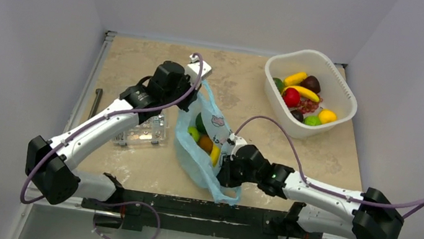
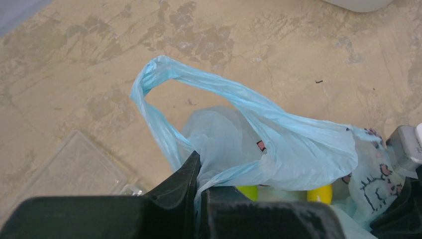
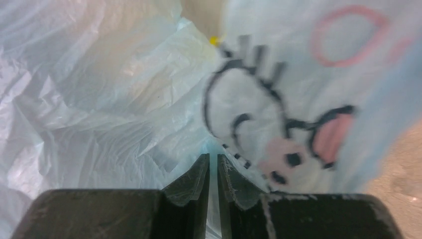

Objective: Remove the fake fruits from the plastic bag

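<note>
The light-blue plastic bag (image 1: 208,150) lies in the middle of the table with its mouth held open. Inside it I see fake fruits: a green apple (image 1: 194,133), an orange (image 1: 205,144) and a yellow piece (image 1: 214,155). My left gripper (image 1: 191,95) is shut on the bag's far edge; in the left wrist view (image 2: 201,181) film is pinched between the jaws, with a loop handle (image 2: 164,79) standing up and yellow fruit (image 2: 319,193) below. My right gripper (image 1: 223,162) is slightly open at the bag's near printed side (image 3: 278,114), film between its fingers (image 3: 211,174).
A white slotted basket (image 1: 310,93) with several other toy fruits stands at the back right. A clear flat box (image 1: 141,134) of small parts lies under my left arm, left of the bag. A dark bar (image 1: 95,103) lies at the table's left edge.
</note>
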Controlling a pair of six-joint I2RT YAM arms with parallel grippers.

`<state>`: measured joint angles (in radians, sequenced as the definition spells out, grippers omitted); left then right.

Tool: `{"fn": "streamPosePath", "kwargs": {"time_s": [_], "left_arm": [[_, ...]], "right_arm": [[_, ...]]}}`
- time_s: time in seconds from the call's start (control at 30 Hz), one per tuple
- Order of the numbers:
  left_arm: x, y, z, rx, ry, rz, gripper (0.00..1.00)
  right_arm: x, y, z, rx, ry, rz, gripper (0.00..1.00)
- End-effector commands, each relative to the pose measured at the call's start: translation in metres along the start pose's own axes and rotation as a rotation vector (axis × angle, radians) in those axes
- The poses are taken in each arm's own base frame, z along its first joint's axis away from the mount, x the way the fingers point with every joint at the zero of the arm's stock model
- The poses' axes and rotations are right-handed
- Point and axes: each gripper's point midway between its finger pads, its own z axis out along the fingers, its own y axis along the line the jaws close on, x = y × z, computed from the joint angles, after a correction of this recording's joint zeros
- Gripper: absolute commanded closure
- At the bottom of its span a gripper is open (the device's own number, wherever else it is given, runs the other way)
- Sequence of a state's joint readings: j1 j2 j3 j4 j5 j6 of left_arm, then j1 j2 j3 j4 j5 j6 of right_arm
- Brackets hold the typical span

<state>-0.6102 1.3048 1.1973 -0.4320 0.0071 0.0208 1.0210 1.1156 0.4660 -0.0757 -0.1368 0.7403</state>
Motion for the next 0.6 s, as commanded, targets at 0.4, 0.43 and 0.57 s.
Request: {"fn": "streamPosePath", "kwargs": {"time_s": [0.4,0.43,0.57], "left_arm": [[0.000,0.008,-0.095,-0.132,0.053,-0.348,0.00],[0.006,0.006,-0.106,-0.142,0.058,-0.400,0.00],[0.034,-0.010,-0.137,-0.104,0.056,-0.578,0.00]], "right_arm": [[-0.125,0.077,-0.024,0.005,-0.241,-0.135,0.64],[-0.126,0.077,-0.021,0.008,-0.241,-0.135,0.64],[-0.122,0.075,-0.003,0.010,-0.211,-0.142,0.63]]}}
